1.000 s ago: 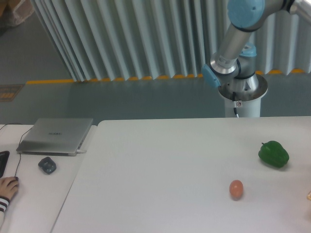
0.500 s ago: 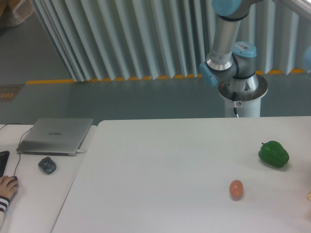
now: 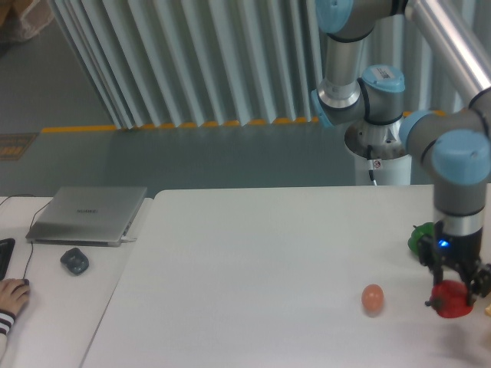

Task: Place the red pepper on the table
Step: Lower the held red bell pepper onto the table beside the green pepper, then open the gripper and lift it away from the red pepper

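Observation:
The red pepper (image 3: 451,300) is at the right of the white table (image 3: 253,261), held well above its surface. My gripper (image 3: 453,285) comes straight down onto it from above and is shut on it, fingers on either side. The pepper does not touch the tabletop. The arm's wrist and forearm rise above it and hide most of the green pepper (image 3: 418,239) behind.
A small orange-pink egg-shaped thing (image 3: 372,297) lies left of the red pepper. On the side desk at left are a closed laptop (image 3: 88,214), a dark mouse (image 3: 74,261) and a person's hand (image 3: 11,297). The robot base (image 3: 382,149) stands behind the table.
The arm swung in from the right; the gripper with the red pepper, out of view before, now hangs over the table's right side, in front of the green pepper.

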### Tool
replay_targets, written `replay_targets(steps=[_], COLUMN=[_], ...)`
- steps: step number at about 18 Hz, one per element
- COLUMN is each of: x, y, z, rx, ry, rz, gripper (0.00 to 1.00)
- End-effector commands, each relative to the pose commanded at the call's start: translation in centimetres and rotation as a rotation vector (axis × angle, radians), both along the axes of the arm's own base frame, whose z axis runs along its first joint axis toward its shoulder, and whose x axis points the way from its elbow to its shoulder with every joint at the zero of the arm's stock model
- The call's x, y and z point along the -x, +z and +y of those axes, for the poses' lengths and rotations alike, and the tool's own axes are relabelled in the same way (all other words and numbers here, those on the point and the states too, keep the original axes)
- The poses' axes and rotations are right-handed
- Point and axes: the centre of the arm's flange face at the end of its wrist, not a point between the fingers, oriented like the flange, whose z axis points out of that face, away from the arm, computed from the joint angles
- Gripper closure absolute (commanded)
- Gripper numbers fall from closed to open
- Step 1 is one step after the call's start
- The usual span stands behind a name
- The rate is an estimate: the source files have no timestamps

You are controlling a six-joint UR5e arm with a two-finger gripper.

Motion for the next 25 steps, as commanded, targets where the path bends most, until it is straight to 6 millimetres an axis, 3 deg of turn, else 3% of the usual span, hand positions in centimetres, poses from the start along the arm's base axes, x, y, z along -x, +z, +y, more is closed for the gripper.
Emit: replay_targets(steps=[3, 4, 7, 12, 14, 15, 17, 19, 23, 25], x=[-1.1, -1.5, -2.3, -2.3, -2.1, -1.7, -0.3, 2.9, 7.2, 7.7], y=[-1.7, -1.8, -1.2, -1.2, -0.9, 0.1, 2.9, 7.3, 11.0, 11.3], z=[1.3, 1.6, 2.0, 2.0, 1.9, 1.5, -0.8, -5.6, -9.6, -10.1], rx=[0.043, 0.042, 0.034, 0.034, 0.029, 0.019, -0.029, -0.038, 0.002, 0.015], ry=[0.008, 0.008, 0.011, 0.006, -0.005, -0.014, -0.053, -0.160, -0.294, -0.336], rz=[0.018, 0.016, 0.022, 0.022, 0.022, 0.028, -0.012, -0.108, -0.135, -0.127], gripper=[0.84, 0.79, 0.36, 0.15, 0.00, 0.00, 0.00, 0.00, 0.00, 0.00])
